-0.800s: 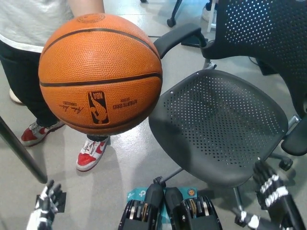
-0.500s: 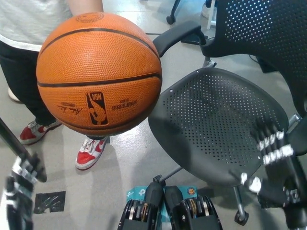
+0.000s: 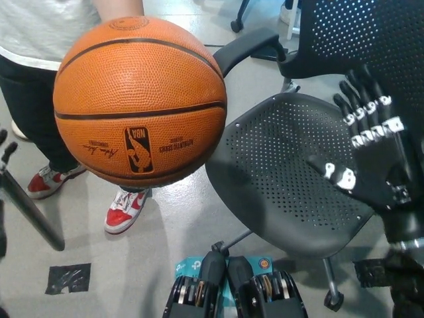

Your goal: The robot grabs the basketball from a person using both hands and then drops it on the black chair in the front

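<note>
Judging the pebbled basketball (image 3: 139, 99) firm and too wide for my splayed, empty right hand (image 3: 368, 159) alone, I'd squeeze its opposite sides, though I cannot tell my left hand's state.

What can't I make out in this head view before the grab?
- Left robot hand: cut off by the left edge; open or shut unclear.
- Person's grip: the hand holding the basketball is hidden behind it.
- Black chair: right side of the seat covered by the open right robot hand; backrest cut by the top edge.
</note>
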`<state>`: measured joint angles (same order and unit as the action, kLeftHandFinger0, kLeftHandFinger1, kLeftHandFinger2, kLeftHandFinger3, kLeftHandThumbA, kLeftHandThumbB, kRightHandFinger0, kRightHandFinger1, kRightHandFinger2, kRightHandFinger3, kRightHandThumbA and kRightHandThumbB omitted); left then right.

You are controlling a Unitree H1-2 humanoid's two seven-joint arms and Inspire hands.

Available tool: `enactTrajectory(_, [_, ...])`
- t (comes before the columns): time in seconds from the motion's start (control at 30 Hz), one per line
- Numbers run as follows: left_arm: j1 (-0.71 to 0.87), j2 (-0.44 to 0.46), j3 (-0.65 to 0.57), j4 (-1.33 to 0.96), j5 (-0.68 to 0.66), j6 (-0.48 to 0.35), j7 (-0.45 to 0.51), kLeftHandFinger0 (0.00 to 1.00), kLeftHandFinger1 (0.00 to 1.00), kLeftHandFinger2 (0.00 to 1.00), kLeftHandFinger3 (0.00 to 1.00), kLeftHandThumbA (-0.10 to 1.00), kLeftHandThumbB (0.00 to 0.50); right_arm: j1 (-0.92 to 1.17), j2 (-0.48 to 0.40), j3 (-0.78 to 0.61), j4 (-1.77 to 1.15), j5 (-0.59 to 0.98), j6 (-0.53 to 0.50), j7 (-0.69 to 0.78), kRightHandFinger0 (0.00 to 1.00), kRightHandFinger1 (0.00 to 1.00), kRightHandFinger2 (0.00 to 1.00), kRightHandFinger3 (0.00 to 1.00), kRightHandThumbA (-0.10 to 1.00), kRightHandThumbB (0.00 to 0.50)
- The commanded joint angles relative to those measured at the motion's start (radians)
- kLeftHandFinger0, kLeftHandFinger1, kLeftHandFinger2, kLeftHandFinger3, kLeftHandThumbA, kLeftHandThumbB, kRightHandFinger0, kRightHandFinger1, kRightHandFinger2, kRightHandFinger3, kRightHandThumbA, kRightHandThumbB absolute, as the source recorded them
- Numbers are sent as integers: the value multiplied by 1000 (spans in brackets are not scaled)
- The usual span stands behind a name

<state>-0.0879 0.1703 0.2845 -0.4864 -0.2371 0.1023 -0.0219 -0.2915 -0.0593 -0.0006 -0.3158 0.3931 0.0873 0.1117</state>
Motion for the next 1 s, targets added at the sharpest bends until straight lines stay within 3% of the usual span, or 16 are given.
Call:
enactTrajectory(0.0, [-91, 36, -9, -33, -17, 107, 23, 1000, 1000, 1000, 1000, 1000, 280, -98, 46, -13, 62, 84, 70, -10, 1000, 1000, 1000, 1000, 1000, 309])
enactTrajectory(0.1, [-94, 35, -6, -35, -17, 116, 22, 1000, 1000, 1000, 1000, 1000, 281, -100, 51, -19, 64, 83, 75, -4, 1000, 1000, 1000, 1000, 1000, 309])
enactTrajectory(0.13, [-157, 36, -29, -12, 6, 137, 23, 1000, 1000, 1000, 1000, 1000, 232, -164, 71, -13, 155, 89, 69, 13, 1000, 1000, 1000, 1000, 1000, 298])
enactTrajectory(0.2, [-189, 33, -48, 0, 16, 155, 20, 1000, 1000, 1000, 1000, 1000, 182, -199, 90, -11, 211, 84, 73, 14, 1000, 1000, 1000, 1000, 1000, 306])
enactTrajectory(0.3, [-191, 34, -49, -2, 16, 161, 22, 1000, 1000, 1000, 1000, 1000, 178, -201, 93, -15, 215, 82, 72, 19, 1000, 1000, 1000, 1000, 1000, 308])
enactTrajectory(0.37, [-237, 22, -76, 27, 52, 173, 32, 1000, 1000, 1000, 1000, 1000, 145, -258, 115, -8, 331, 59, 39, 32, 1000, 1000, 1000, 1000, 1000, 293])
enactTrajectory(0.5, [-240, 20, -78, 27, 55, 179, 34, 1000, 1000, 1000, 1000, 1000, 143, -262, 117, -10, 342, 56, 33, 36, 1000, 1000, 1000, 1000, 1000, 298])
enactTrajectory(0.73, [-269, -4, -110, 77, 90, 167, 45, 1000, 1000, 1000, 1000, 1000, 164, -299, 156, -14, 406, 64, 36, 36, 1000, 1000, 1000, 1000, 1000, 370])
enactTrajectory(0.83, [-269, -15, -110, 87, 86, 159, 46, 1000, 1000, 1000, 1000, 1000, 167, -295, 165, -13, 383, 83, 40, 53, 1000, 1000, 1000, 1000, 1000, 369])
enactTrajectory(0.97, [-259, -18, -118, 97, 86, 142, 34, 1000, 1000, 1000, 1000, 1000, 156, -278, 181, -24, 333, 183, 67, 109, 1000, 1000, 1000, 1000, 1000, 399])
